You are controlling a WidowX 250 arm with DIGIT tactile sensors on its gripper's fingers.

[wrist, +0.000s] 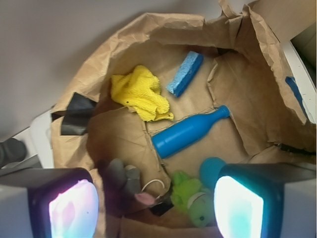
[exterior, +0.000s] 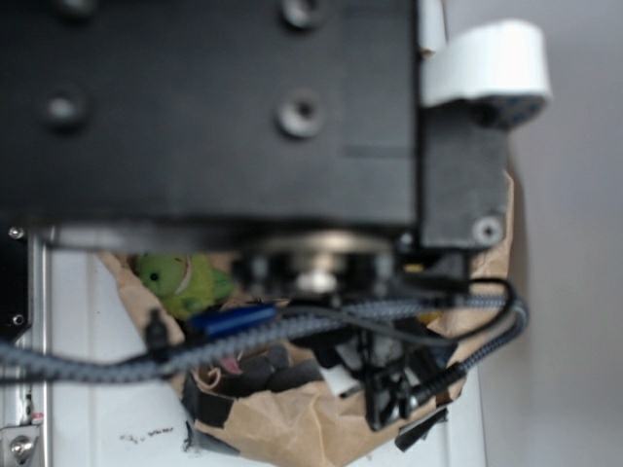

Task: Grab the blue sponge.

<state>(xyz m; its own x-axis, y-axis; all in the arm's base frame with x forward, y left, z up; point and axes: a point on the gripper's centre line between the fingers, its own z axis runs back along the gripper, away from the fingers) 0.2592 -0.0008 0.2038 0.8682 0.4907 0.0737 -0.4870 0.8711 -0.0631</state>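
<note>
Blocking exterior view: blurred arm (exterior: 214,107).

arm: its dark body fills the upper part of the exterior view, blurred and close to the lens, with braided cables running across below it
gripper (wrist: 156,208): seen from the wrist view, pointing down
fingers (wrist: 69,206): two pads at the lower corners, spread wide apart
grasp: nothing between the jaws

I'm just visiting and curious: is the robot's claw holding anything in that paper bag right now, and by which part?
Nothing is held. The gripper is open, its fingers wide apart above the bag, and the blue sponge lies untouched.
</note>
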